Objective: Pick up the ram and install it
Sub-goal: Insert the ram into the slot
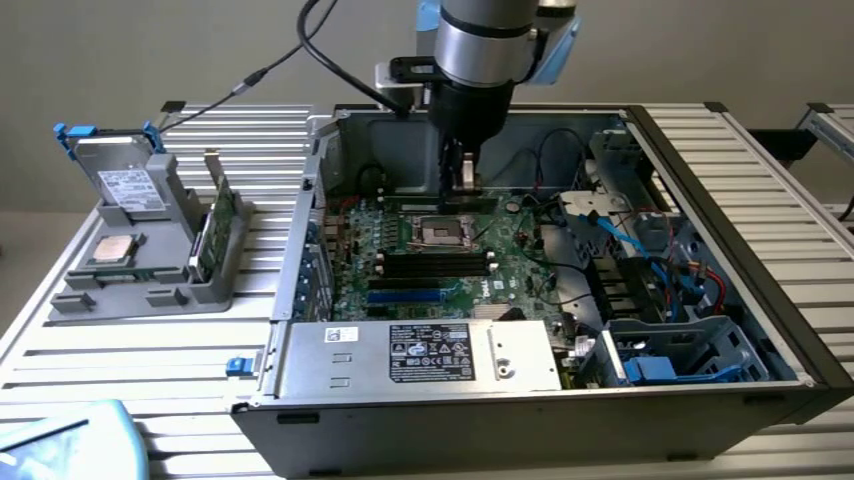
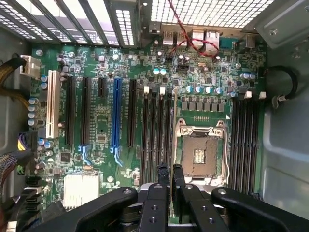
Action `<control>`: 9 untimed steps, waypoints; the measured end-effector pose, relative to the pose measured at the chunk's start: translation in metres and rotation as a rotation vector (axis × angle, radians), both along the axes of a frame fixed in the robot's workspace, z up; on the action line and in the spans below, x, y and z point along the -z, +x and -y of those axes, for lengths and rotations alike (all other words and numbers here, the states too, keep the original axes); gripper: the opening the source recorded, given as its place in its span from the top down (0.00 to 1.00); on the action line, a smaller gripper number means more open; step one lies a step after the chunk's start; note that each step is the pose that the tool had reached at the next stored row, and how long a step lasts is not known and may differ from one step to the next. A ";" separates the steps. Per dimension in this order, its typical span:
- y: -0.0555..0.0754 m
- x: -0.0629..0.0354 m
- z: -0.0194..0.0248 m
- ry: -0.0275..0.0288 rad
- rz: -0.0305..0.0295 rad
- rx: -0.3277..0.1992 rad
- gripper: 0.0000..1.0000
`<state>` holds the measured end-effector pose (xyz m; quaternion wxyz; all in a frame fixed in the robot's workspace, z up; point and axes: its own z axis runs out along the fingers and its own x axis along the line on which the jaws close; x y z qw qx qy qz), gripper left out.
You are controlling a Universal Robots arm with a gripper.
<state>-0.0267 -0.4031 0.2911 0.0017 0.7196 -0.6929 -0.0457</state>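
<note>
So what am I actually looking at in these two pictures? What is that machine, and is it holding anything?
The machine is a robot arm with a gripper, a two-fingered clamp, at its end. One picture comes from a camera standing off to the side. The other comes from a camera on the arm's wrist, looking down past the fingers.

On the slatted table sits an open computer case, and the arm reaches down into it, over the green motherboard. The fingers are closed on a thin strip seen edge-on, which looks like the ram, a memory stick.

At the exterior view's left, a grey holder keeps spare parts: a hard drive, a square processor chip and a green card.
</note>
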 end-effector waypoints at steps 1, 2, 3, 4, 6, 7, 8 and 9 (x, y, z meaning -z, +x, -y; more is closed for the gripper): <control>0.000 0.0017 0.0000 0.0000 0.0000 0.000 0.85; 0.000 0.0036 0.0001 0.0000 0.0003 0.000 0.85; -0.001 0.0054 0.0002 0.0000 0.0008 0.000 0.85; -0.001 0.0072 0.0003 0.0000 0.0015 0.000 0.85; -0.001 0.0108 0.0008 0.0000 0.0024 0.000 0.85; -0.002 0.0126 0.0010 0.0000 0.0026 0.000 0.85; -0.002 0.0146 0.0012 0.0001 0.0029 0.000 0.85; -0.002 0.0163 0.0015 0.0000 0.0030 0.000 0.85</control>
